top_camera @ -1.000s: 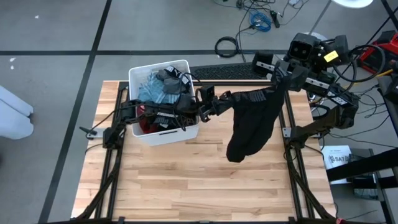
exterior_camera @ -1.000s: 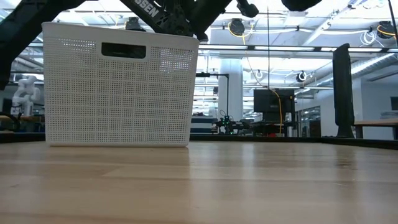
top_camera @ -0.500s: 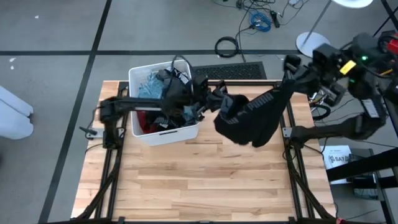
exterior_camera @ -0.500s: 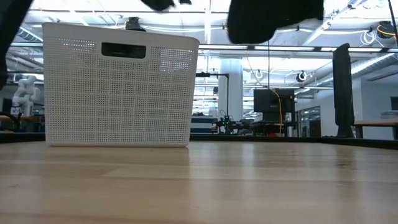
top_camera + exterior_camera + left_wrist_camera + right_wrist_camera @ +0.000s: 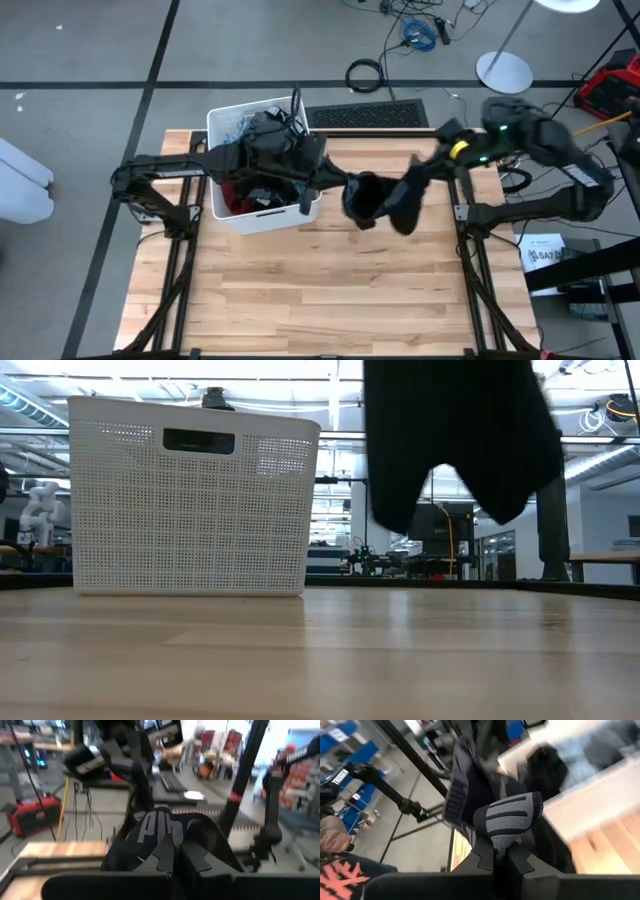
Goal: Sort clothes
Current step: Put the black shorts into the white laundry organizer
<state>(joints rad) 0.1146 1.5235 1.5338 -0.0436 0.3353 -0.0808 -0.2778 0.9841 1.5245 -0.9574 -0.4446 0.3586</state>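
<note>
A black garment [image 5: 385, 198] is being held in the air between the two grippers, above the table [image 5: 330, 290] and clear of it. The left gripper [image 5: 335, 182] is being kept closed on one end of the cloth; in the left wrist view the fabric [image 5: 165, 837], with pale lettering on it, is being pinched directly between that arm's own fingers. The right gripper [image 5: 432, 166] is being kept closed on the other end; in the right wrist view a dark fold with grey stripes [image 5: 507, 817] is being clamped just ahead of its fingers. Between the two tools the cloth is sagging in a bunch, and in the low view it [image 5: 455, 440] is being seen hanging well above the wood.

The white bin [image 5: 225, 124] is standing just behind the left gripper, touching none of the held cloth. Inside it, further clothes are being left in a heap: light blue [image 5: 238, 132], dark grey and red [image 5: 232, 196] pieces are visible.

By judgement, the sorting is only at an early stage. No garment is lying on the table yet, one piece is being carried, and most of the pile is waiting in the bin. A place for the black piece is yet to be reached, and the remaining items are to be taken out one at a time.
</note>
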